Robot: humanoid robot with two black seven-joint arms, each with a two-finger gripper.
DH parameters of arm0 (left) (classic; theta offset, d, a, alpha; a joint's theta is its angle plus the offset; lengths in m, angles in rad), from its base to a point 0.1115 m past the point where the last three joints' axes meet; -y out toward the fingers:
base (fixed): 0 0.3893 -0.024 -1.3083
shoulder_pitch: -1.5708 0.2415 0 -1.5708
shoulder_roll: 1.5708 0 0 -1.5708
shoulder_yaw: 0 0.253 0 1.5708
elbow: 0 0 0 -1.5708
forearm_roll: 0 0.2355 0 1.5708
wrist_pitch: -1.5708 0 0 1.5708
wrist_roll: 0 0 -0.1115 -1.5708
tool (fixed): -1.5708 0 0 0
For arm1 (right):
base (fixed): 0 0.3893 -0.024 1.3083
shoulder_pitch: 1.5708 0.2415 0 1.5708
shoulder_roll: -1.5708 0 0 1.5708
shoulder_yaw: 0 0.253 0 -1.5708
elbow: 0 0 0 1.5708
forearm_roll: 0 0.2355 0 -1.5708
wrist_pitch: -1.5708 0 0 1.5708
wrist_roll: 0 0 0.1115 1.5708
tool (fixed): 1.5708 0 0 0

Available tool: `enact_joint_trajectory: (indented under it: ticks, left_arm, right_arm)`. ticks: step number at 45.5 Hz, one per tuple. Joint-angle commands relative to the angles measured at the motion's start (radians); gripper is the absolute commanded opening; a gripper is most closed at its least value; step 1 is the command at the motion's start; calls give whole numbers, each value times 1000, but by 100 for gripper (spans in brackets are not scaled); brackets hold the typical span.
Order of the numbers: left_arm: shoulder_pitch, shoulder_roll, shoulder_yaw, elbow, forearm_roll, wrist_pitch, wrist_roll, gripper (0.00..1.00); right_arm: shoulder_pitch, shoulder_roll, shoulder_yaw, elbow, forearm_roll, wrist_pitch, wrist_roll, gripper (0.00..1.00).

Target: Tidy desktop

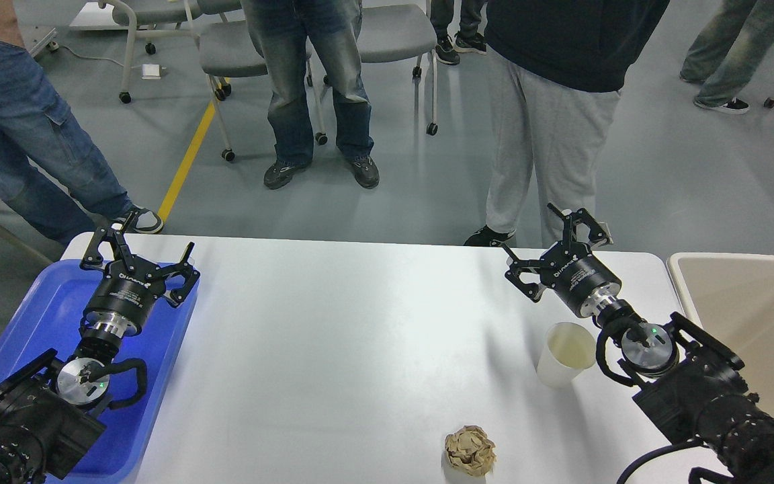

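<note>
The white desktop (pixel 333 349) fills the middle of the head view. A white paper cup (pixel 565 353) stands upright on it at the right, just left of my right wrist. A crumpled beige paper ball (pixel 469 449) lies near the front edge. My left gripper (pixel 148 242) hangs open and empty over the far right corner of the blue tray (pixel 31 323). My right gripper (pixel 540 235) is open and empty above the table's far edge, beyond the cup.
A beige bin (pixel 750 309) sits at the table's right end. The blue tray lies at the left end. Three people (pixel 548 134) stand close behind the far edge, with wheeled chairs (pixel 232 54) further back.
</note>
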Motion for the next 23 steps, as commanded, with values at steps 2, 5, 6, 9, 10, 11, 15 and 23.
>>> enact_joint_trajectory:
  ticks: [2, 5, 6, 9, 10, 11, 15, 23]
  left_arm:
    - [0, 1, 0, 0, 0, 0, 0, 100]
    - [0, 1, 0, 0, 0, 0, 0, 100]
    - [0, 1, 0, 0, 0, 0, 0, 100]
    - [0, 1, 0, 0, -1, 0, -1, 100]
    - [0, 1, 0, 0, -1, 0, -3, 100]
    - [0, 1, 0, 0, -1, 0, -1, 100]
    - [0, 1, 0, 0, -1, 0, -3, 100]
    - [0, 1, 0, 0, -1, 0, -1, 100]
  right_arm:
    - [2, -1, 0, 1, -1, 0, 0, 100]
    - [3, -1, 0, 2, -1, 0, 0, 100]
    - [3, -1, -2, 2, -1, 0, 0, 100]
    - [3, -1, -2, 2, -1, 0, -1, 100]
    - [3, -1, -3, 2, -1, -2, -1, 100]
    - [2, -1, -3, 2, -1, 0, -1, 100]
    - [0, -1, -3, 2, -1, 0, -1, 100]
    - [2, 2, -2, 5, -1, -4, -1, 100]
